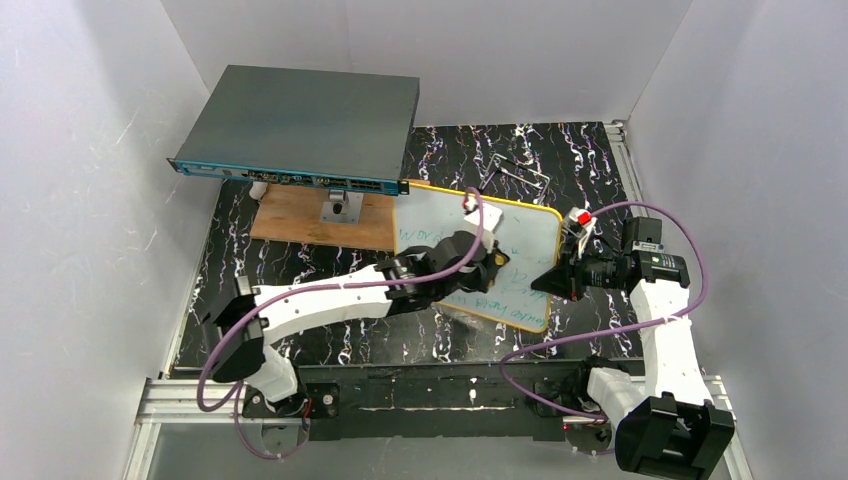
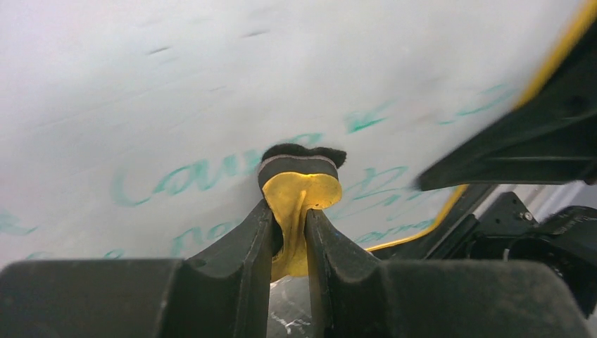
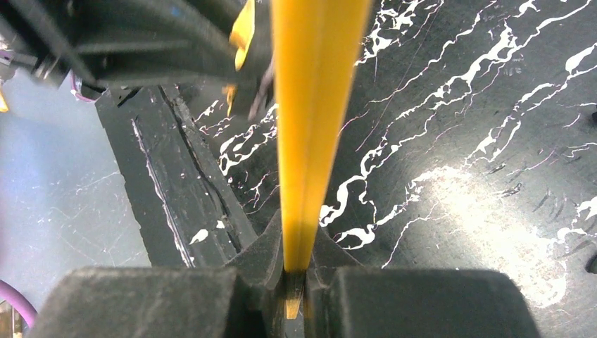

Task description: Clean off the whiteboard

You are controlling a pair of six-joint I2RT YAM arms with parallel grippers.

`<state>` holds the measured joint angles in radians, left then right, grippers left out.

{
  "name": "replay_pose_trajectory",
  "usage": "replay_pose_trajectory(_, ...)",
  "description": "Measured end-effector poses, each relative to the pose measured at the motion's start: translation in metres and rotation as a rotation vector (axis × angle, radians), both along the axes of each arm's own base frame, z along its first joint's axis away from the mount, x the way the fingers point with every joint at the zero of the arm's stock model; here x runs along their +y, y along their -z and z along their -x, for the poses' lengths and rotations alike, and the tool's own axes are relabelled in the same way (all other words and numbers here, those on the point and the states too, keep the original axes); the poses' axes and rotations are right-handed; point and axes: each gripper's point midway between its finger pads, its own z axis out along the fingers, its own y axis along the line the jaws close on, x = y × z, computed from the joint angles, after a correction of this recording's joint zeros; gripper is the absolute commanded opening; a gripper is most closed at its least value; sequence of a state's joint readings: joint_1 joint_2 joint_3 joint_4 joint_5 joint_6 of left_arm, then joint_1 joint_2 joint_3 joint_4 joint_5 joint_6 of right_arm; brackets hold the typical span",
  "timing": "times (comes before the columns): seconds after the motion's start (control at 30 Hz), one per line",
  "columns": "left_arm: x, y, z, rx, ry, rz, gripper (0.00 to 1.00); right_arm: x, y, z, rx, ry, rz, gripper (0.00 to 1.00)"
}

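A black table top veined white like marble (image 1: 590, 160) carries a flat brown wooden board (image 1: 300, 218) at its far left. A thin bent metal wire piece (image 1: 522, 167) lies near the back. A small yellow-framed whiteboard (image 1: 520, 235) is held up tilted over mid-table by the right gripper, just beside the wooden board.

There is one whiteboard (image 1: 437, 215), and the rows of green handwriting on it are too smeared to count. One eraser (image 2: 296, 189) shows, yellow with a black felt face. The single black marbled counter (image 1: 590, 160) also carries one dark-grey network switch (image 1: 300, 125), one brown wooden board (image 1: 300, 215) and one bent metal wire piece (image 1: 520, 170). Two white arms are in view, one left arm (image 1: 330, 300) and one right arm (image 1: 665, 330). Each bears one claw, two in all: the left claw (image 2: 288, 232) and the right claw (image 3: 296, 260). Two purple cables show, the left cable (image 1: 215, 355) and the right cable (image 1: 690, 255).
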<state>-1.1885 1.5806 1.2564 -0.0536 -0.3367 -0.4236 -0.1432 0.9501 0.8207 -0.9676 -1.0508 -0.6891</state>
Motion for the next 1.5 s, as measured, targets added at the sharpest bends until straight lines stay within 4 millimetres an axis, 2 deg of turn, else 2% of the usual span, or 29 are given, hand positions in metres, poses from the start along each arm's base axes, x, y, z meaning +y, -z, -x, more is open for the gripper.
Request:
replay_pose_trajectory(0.5, 0.152, 0.027, -0.073, -0.034, -0.395, 0.131, 0.00, 0.002, -0.003, 0.004, -0.022, -0.023, -0.010, 0.01)
replay_pose_trajectory(0.63, 0.181, 0.024, -0.081, -0.055, -0.459, 0.167, 0.00, 0.002, -0.003, 0.003, -0.047, -0.036, -0.003, 0.01)
replay_pose_trajectory(0.8, 0.207, 0.020, -0.086, -0.060, -0.503, 0.221, 0.00, 0.003, -0.002, 0.004, -0.056, -0.047, 0.002, 0.01)
replay_pose_trajectory(0.93, 0.217, 0.024, -0.085, -0.044, -0.495, 0.254, 0.00, 0.003, -0.002, 0.004, -0.058, -0.049, 0.003, 0.01)
replay_pose_trajectory(1.03, 0.215, 0.029, -0.083, -0.038, -0.458, 0.270, 0.00, 0.003, -0.002, 0.004, -0.058, -0.051, 0.002, 0.01)
replay_pose_trajectory(1.2, 0.198, 0.038, -0.083, -0.041, -0.361, 0.269, 0.00, 0.004, -0.001, 0.005, -0.040, -0.054, -0.008, 0.01)
replay_pose_trajectory(1.5, 0.168, 0.039, -0.090, -0.087, -0.226, 0.309, 0.00, 0.006, -0.002, 0.008, -0.002, -0.052, -0.043, 0.01)
